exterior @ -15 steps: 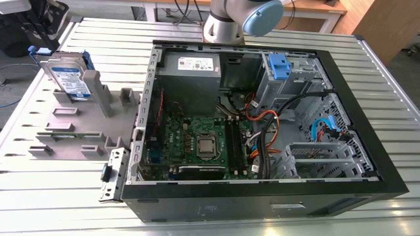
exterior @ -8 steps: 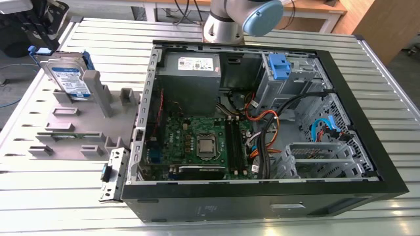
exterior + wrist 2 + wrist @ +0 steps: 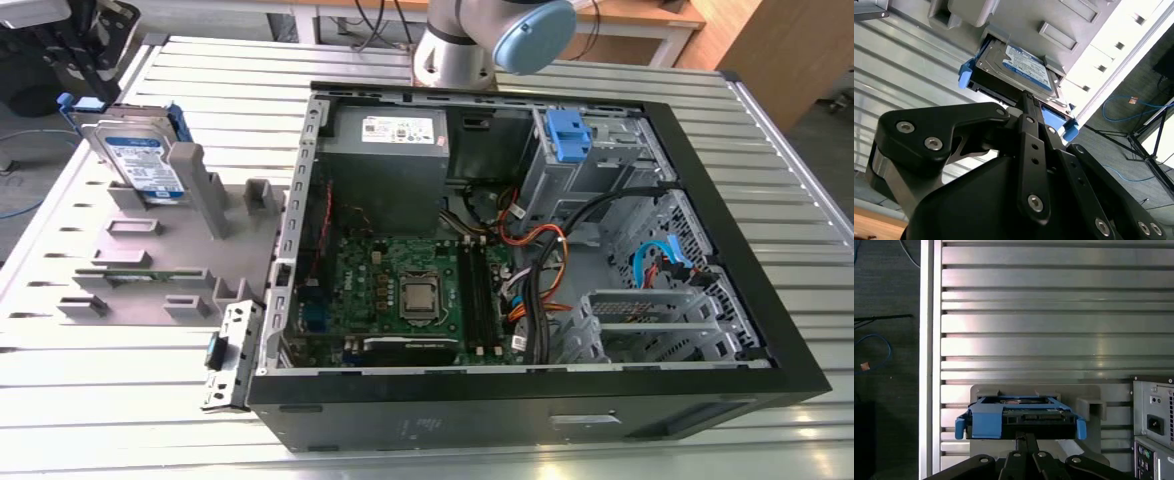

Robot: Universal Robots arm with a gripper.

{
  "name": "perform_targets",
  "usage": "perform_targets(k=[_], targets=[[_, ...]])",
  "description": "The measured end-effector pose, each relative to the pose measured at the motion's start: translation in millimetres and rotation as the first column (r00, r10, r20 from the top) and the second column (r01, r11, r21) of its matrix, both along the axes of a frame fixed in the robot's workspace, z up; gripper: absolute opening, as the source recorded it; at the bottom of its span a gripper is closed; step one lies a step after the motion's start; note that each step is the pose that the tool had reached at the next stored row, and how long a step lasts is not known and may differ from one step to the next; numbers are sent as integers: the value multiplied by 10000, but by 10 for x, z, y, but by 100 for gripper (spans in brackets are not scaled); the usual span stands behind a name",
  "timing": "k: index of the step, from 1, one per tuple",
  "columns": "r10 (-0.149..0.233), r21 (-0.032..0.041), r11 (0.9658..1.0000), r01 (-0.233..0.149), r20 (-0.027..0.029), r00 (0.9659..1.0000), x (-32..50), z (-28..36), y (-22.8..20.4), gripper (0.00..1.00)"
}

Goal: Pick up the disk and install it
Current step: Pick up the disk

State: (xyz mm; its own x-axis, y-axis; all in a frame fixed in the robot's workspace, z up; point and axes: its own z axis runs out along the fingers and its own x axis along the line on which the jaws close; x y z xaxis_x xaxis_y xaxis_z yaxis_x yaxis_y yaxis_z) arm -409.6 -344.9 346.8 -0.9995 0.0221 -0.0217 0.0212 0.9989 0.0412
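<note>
The flat rectangular silver hard drive with a white-and-blue label in its blue plastic carrier, the disk (image 3: pixel 140 155), stands upright on edge in a slot of a grey plastic holding fixture (image 3: pixel 147 250). The fixture lies on the slatted aluminium table (image 3: pixel 120 400), by the table's edge on the exterior view's left and toward its far corner. Just beside the fixture, across the middle of the table, the open black computer tower case (image 3: pixel 534 405) lies on its side. Its green motherboard (image 3: pixel 400 290) is exposed, and there is a blue latch (image 3: pixel 567 135) at the drive cage along the case's far wall.

In both wrist views the black claw (image 3: pixel 1026 100) (image 3: pixel 1025 436) points at the disk's (image 3: pixel 1021 65) (image 3: pixel 1021 417) upper edge. Its fingers are drawn narrow, close together, with nothing between them. In the exterior view the claw's fingertips are near the disk's upper edge, so the two look close together.

By my reading the step in hand is the approach for the pick-up, and the disk is not yet grasped. A grasp would call for the claw to widen past the disk's thickness, line up square with its flat faces, and lift it straight out of the slot so the carrier does not bind.
</note>
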Motion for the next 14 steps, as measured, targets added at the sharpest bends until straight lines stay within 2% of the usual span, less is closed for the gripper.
perform_targets(k=[4, 7, 11, 14], targets=[[579, 0, 9983, -579, 0, 9983, 0, 0, 0, 11], [1041, 0, 9946, -1041, 0, 9946, 0, 0, 0, 11], [1651, 0, 9863, -1651, 0, 9863, 0, 0, 0, 11], [2104, -1, 9776, -2104, 0, 9776, 0, 0, 0, 11]])
